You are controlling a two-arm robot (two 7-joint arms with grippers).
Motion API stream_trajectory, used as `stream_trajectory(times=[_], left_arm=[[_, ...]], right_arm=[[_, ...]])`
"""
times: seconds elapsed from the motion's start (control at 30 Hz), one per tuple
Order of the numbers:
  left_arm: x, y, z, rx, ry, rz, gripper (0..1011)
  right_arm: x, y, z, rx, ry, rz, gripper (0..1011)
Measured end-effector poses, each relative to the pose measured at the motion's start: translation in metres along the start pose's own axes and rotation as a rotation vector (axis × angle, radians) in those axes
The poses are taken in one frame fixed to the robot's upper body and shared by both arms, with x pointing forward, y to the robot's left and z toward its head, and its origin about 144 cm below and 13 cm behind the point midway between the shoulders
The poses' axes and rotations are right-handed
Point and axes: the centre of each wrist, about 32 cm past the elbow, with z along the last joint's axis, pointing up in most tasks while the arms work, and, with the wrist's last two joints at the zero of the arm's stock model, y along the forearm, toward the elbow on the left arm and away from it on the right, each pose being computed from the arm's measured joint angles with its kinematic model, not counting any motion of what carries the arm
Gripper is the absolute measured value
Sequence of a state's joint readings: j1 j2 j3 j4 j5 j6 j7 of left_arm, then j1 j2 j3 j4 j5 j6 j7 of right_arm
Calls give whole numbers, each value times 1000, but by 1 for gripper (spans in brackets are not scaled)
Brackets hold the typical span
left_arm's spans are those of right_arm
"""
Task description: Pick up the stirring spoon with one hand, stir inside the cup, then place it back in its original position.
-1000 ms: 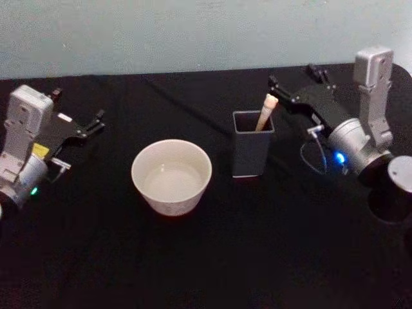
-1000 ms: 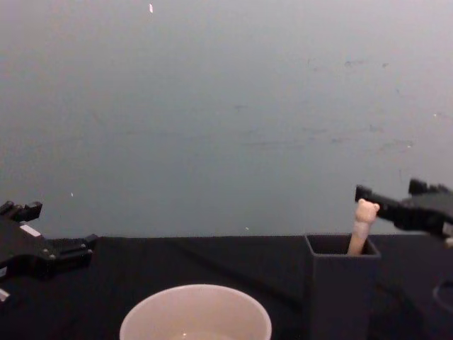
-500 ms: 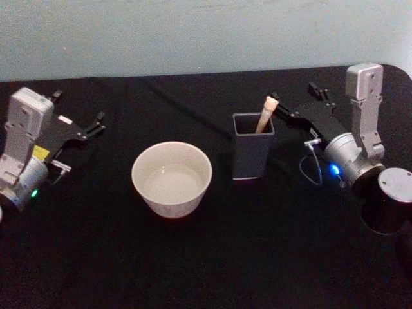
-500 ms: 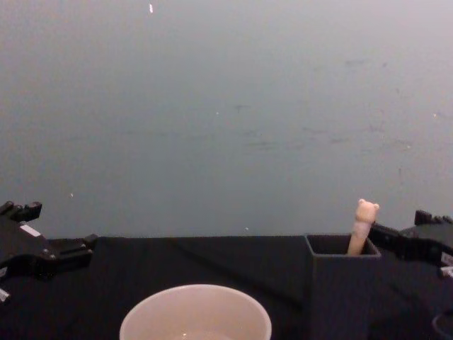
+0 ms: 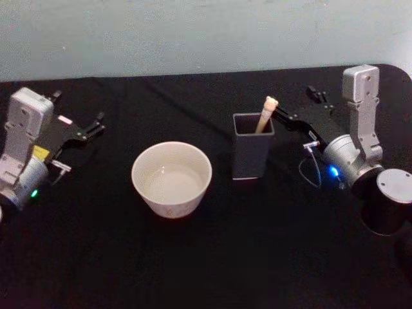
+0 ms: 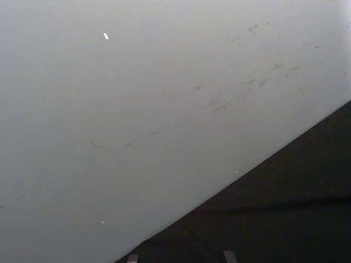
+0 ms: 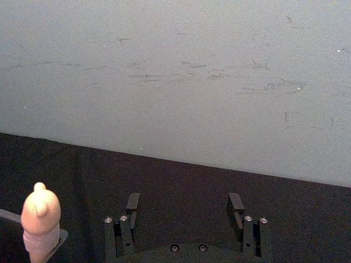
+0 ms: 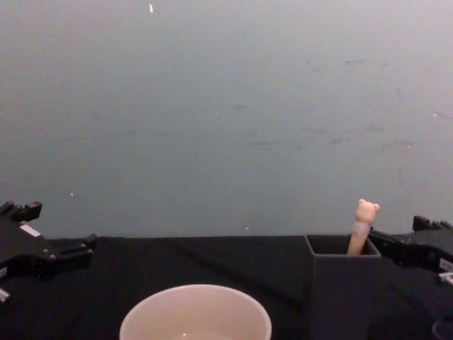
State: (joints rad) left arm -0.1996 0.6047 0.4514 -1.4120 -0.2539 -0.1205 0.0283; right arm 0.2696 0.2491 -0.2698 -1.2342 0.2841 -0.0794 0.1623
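The stirring spoon stands in the dark grey square holder, leaning toward the holder's far right corner. Its beige handle and bear head project above the holder's rim. The holder stands on the black table, just right of the off-white cup and apart from it. The cup sits upright, left of centre.

The right gripper is positioned just right of the holder, level with the rim. Its fingers are spread wide with nothing between them. In the head view, the near finger lies close beside the spoon handle; contact cannot be determined. In the right wrist view, both fingers extend forward, set well apart, and the bear head lies outside the gap, beside one finger. In the chest view, the right gripper sits to the right of the handle, below the bear head.

The left gripper is parked at the far left of the table, well apart from the cup. Its fingers are open and hold nothing.
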Motion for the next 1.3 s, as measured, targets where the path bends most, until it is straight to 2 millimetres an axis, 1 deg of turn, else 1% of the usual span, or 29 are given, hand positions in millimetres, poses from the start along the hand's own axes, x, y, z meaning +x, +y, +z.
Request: stream_trajectory(times=[1.3], left_arm=[[0, 0, 0, 0, 0, 0, 1001]], right_arm=[[0, 0, 1, 5, 4, -1, 1002]])
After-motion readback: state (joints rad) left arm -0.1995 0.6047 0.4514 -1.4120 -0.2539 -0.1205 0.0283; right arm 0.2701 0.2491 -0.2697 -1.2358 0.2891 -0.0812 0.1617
